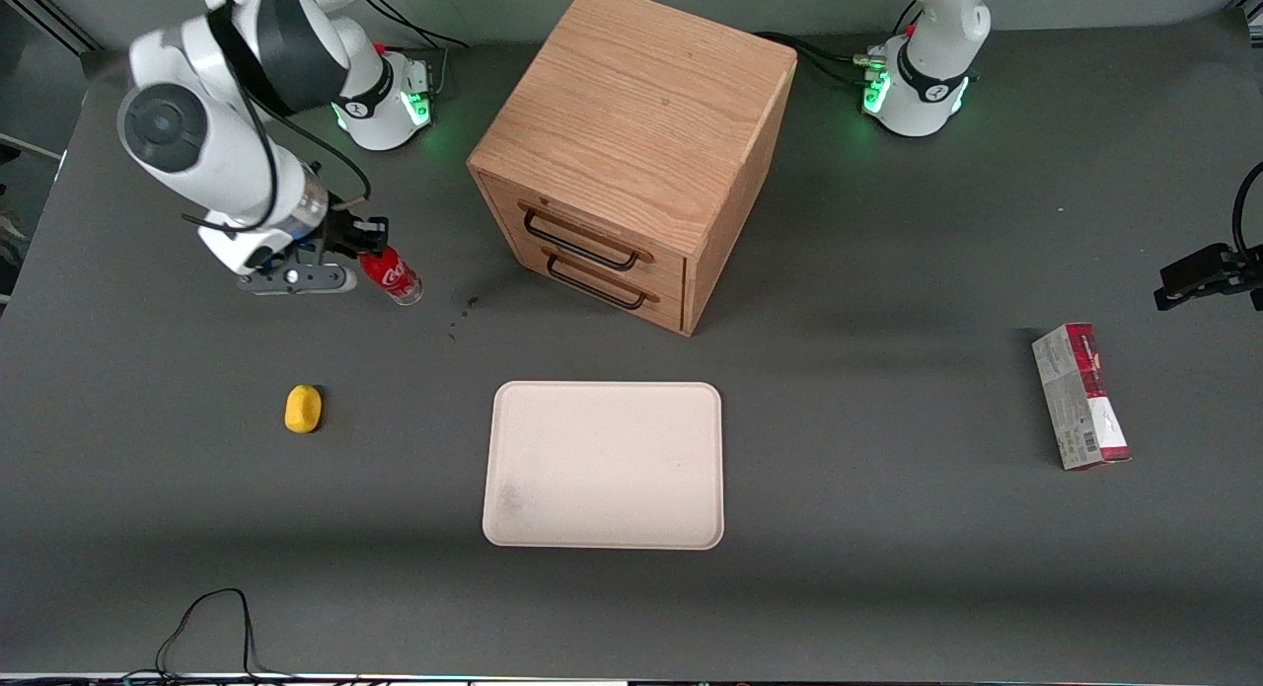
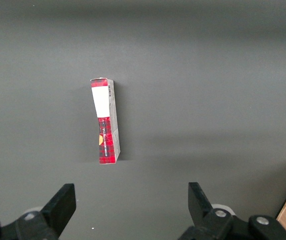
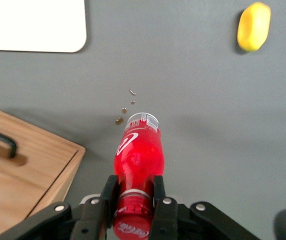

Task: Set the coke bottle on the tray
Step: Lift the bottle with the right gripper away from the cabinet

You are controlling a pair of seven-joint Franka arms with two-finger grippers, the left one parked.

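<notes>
The pincer (image 3: 133,207) has the coke bottle (image 1: 391,274) clamped at the neck just below the red cap, fingers (image 3: 108,200) pressed to either side, toward the working arm's end of the table (image 1: 888,587). The bottle hangs tilted, clear base pointing down and away from the wrist; that base is well clear of the table. So the grasp looks made and the carry is the step in hand. Next, by my reading, comes a sweep nearer the front camera, toward the tray (image 1: 604,466), then a lowering until the base sits flat. The tray holds nothing, only a faint grey smudge. The wooden cabinet (image 1: 631,153) has both drawers closed, contents unseen. A yellow object (image 1: 303,409) lies beside that route.
</notes>
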